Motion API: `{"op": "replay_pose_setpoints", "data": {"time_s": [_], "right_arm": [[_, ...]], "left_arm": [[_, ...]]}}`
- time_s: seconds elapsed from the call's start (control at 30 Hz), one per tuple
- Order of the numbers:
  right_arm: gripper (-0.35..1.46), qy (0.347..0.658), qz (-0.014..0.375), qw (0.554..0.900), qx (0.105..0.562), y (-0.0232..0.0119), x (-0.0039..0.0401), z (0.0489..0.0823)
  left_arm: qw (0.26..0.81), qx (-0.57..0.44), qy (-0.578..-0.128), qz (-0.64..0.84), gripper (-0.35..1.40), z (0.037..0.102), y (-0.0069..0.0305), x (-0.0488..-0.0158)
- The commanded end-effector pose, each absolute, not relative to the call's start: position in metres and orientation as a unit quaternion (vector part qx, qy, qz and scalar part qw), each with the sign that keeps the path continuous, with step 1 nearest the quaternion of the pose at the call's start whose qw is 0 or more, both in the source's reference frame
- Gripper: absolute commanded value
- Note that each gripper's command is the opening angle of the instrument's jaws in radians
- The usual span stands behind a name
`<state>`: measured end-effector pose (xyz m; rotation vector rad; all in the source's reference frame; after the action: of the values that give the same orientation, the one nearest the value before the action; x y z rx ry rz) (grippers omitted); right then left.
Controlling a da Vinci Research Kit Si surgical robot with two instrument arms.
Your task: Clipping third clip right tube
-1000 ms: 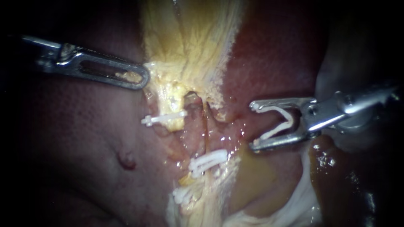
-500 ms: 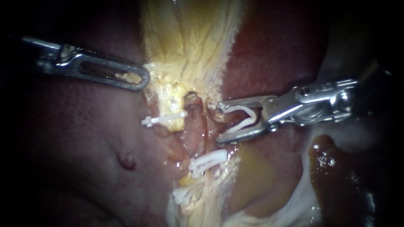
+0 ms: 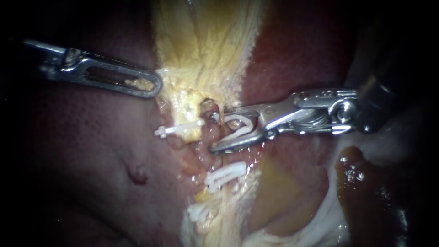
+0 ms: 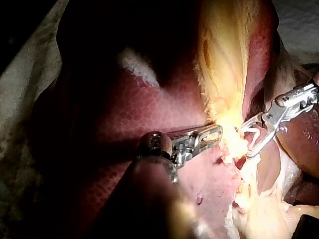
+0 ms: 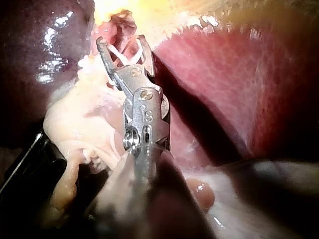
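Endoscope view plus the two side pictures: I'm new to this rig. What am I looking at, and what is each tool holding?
Two thin robot instruments work on a pig's liver. The endoscope view looks from close to the tissue; the other two come from cameras on each instrument's arm. The left instrument grips the pale yellow tissue. The right instrument carries an open clip in its jaws, set around the reddish tube. Several closed clips already sit nearby.
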<state>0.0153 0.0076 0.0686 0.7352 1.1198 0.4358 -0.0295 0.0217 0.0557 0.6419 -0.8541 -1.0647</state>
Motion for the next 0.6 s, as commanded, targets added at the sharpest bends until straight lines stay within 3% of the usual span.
{"op": "replay_pose_setpoints", "data": {"time_s": [0.03,0.33,0.6], "right_arm": [[0.49,0.518,0.203,0.758,0.340,0.0075,0.0154,0.0687],[0.49,0.538,0.218,0.726,0.369,0.0075,0.0156,0.0686],[0.49,0.567,0.219,0.674,0.420,0.0071,0.0152,0.0677]], "left_arm": [[0.729,0.291,-0.388,-0.483,-0.35,0.0557,0.0217,-0.0295],[0.729,0.291,-0.388,-0.483,-0.35,0.0558,0.0218,-0.0295],[0.729,0.292,-0.388,-0.483,-0.35,0.0559,0.0218,-0.0294]]}}
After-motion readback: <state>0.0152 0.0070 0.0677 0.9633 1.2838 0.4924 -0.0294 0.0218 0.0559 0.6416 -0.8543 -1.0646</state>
